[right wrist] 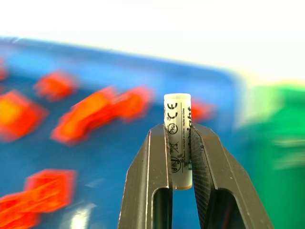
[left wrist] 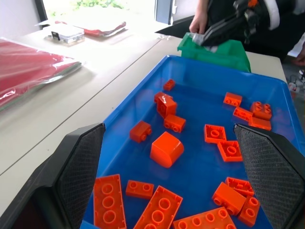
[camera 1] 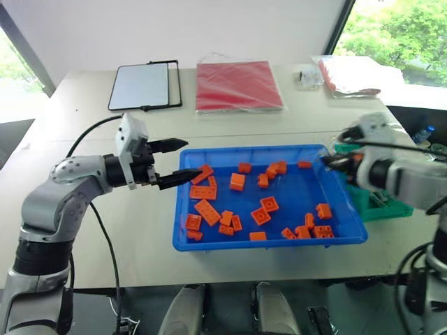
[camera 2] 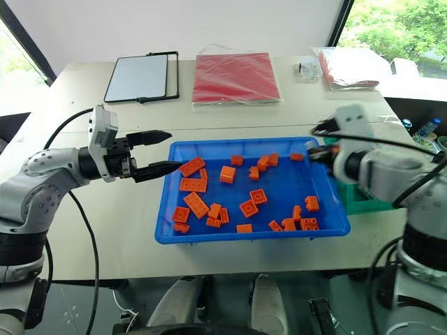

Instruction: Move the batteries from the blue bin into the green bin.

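My right gripper (right wrist: 180, 131) is shut on a small white battery (right wrist: 177, 143), which stands upright between its fingers. This gripper (camera 1: 328, 162) hovers over the far right corner of the blue bin (camera 1: 269, 241), right beside the green bin (camera 1: 380, 206). The green bin stands against the blue bin's right side. My left gripper (camera 1: 183, 164) is open and level at the blue bin's left rim, with nothing between its fingers. Orange bricks (camera 1: 237, 181) lie scattered across the blue bin's floor. No other battery shows among them.
At the back of the table lie a white tablet-like board (camera 1: 140, 86), a red folder (camera 1: 237, 85) and a clear plastic bag (camera 1: 346, 75). A person's hand (left wrist: 198, 21) shows behind the green bin (left wrist: 224, 52). Cables run along the table's left side.
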`<state>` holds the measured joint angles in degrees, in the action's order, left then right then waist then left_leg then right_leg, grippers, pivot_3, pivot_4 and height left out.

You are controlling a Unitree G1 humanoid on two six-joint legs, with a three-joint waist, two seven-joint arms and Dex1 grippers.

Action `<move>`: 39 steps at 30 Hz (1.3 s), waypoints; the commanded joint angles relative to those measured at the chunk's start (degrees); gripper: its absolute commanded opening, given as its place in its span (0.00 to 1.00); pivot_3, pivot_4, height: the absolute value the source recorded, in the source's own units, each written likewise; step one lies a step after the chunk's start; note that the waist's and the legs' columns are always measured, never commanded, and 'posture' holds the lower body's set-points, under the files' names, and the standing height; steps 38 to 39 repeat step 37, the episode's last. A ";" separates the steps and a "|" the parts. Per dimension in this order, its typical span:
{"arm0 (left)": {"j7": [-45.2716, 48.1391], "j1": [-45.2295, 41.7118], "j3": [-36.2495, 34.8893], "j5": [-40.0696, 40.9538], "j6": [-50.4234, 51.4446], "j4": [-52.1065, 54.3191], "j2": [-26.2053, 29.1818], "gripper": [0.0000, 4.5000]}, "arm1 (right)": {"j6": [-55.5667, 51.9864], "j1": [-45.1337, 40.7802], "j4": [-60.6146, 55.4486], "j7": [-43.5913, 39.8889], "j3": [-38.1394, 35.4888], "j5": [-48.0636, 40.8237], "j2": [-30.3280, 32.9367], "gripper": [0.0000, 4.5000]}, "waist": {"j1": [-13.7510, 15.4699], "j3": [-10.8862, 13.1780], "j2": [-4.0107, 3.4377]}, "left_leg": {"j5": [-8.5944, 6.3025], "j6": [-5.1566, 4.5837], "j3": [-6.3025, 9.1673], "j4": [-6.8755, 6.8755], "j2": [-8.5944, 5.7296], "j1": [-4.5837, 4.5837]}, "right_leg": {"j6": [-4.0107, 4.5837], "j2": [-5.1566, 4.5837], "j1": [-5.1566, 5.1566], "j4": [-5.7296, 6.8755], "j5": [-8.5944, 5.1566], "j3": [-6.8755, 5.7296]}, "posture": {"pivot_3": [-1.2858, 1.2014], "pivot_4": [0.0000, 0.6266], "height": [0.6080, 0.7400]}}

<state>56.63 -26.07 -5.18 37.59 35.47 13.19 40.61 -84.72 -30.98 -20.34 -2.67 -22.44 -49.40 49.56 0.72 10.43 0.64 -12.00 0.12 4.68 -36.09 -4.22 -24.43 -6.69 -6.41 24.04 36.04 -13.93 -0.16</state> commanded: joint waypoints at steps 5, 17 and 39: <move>1.51 -3.53 0.05 -0.46 -0.91 -1.40 -0.03 1.00 | 10.39 6.66 4.66 -5.48 -1.19 9.94 3.63 0.12 | -0.42 0.01 -0.03 | 0.00 -0.01 -0.05 0.00 0.02 0.01 | -0.01 -0.01 0.04 0.04 0.00 0.03 | 0.52 0.24 0.93; 4.49 -4.80 -0.60 2.81 3.14 -0.16 1.58 1.00 | 25.13 12.00 -0.72 -24.86 -5.78 11.61 8.48 0.90 | -0.42 0.06 -0.08 | 0.00 -0.01 -0.05 -0.02 0.03 0.00 | -0.04 0.00 0.05 0.06 0.01 0.04 | 0.52 0.24 0.93; 9.83 -4.80 -2.31 2.69 3.77 0.57 8.24 1.00 | 44.74 36.65 -5.88 -57.30 -15.58 10.97 9.42 0.90 | 0.00 0.10 -0.04 | -0.06 -0.06 -0.04 -0.10 0.04 0.10 | 0.09 -0.11 -0.16 -0.04 -0.17 0.03 | 0.52 0.24 0.93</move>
